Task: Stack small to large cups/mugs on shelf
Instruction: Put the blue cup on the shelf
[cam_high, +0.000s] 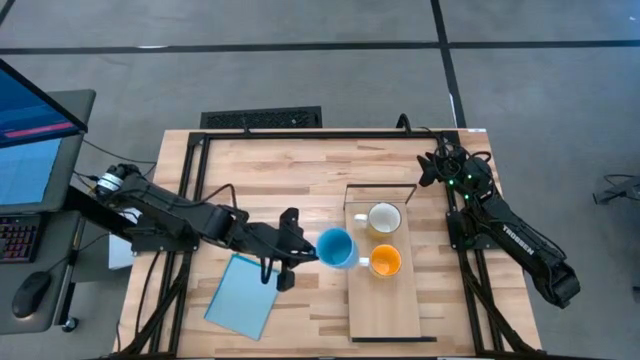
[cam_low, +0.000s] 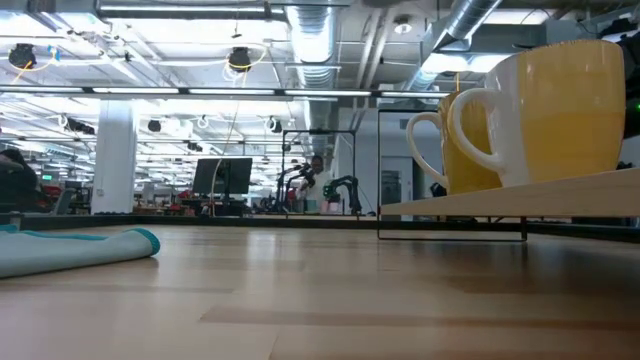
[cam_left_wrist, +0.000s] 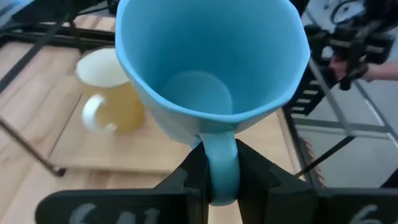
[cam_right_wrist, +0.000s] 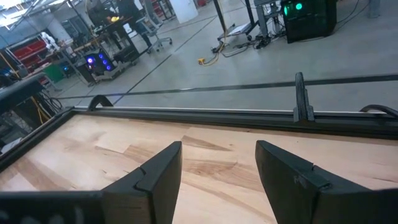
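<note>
Surface: a slatted wooden tabletop (cam_high: 290, 170) inside a dark frame; a flat light-blue cloth (cam_high: 241, 296) lies near its front left
Room: grey floor around the table, a monitor (cam_high: 35, 135) and a keyboard at the far left; the low view looks into a large hall with ceiling lights, pipes and distant workstations
Shelf: the pale wood shelf (cam_high: 384, 300) lies right of centre, running front to back
Mugs on shelf: the cream mug (cam_high: 383, 218) and the orange mug (cam_high: 385, 262) stand close together on the shelf's rear half, both upright
Blue mug: the light-blue mug (cam_high: 336, 248) is tilted, just beside the shelf's left edge and near the orange mug
Left gripper: the left gripper (cam_high: 298, 252) pinches the blue mug's handle between its fingers (cam_left_wrist: 255, 171), seen clearly in the left wrist view
Right gripper: the right gripper (cam_right_wrist: 219, 168) waits over the table's back right corner, fingers spread with nothing between them
Writing: white letters on the right arm, reading "TROSSEN"
</note>
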